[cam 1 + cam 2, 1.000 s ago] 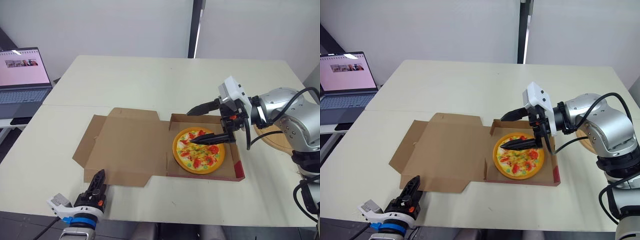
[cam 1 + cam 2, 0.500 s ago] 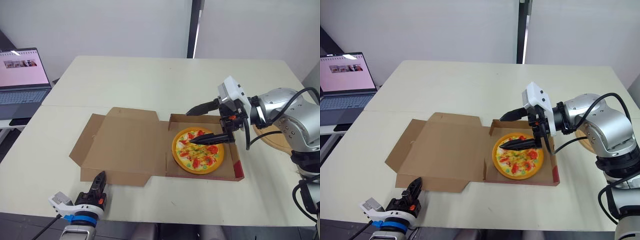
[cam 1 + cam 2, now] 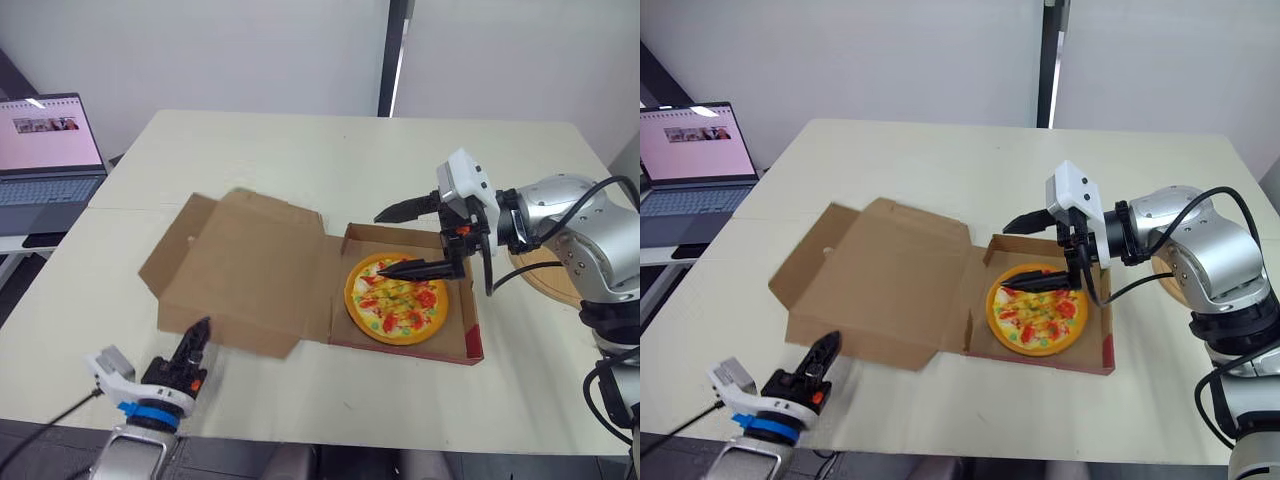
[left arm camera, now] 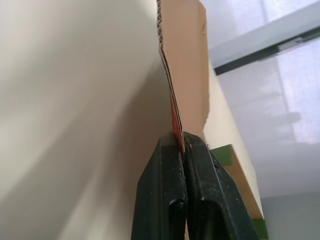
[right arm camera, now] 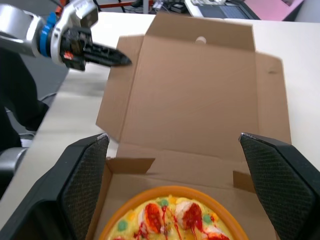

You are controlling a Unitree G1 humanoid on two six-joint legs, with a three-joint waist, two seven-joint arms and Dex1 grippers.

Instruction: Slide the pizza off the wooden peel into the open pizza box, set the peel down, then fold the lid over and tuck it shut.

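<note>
A pale tabletop (image 3: 300, 160) is carrying an open pizza box (image 3: 470, 345); every place here is given from the box's tray. Far to the tray's left, a laptop (image 3: 45, 150) is sitting open.

Left of the tray and toward its front, the left pincer (image 3: 198, 330) is pinching the free edge of the lid (image 3: 240, 265), its fingers (image 4: 172, 150) closed flat on the cardboard. The lid is standing tilted, partway up from the tabletop, and is hinged along the tray's left side.

The pizza (image 3: 397, 300) is lying inside the tray. The right pincer (image 3: 380, 243) is hanging spread wide over the tray's back half, holding nothing. Right of the tray, the peel (image 3: 550, 272) is resting on the tabletop behind the right arm.

The hinge is running front to back, so the lid must swing rightward over the pizza. The left arm is nearer to it, and the right pincer appears to be sitting in the lid's path.
</note>
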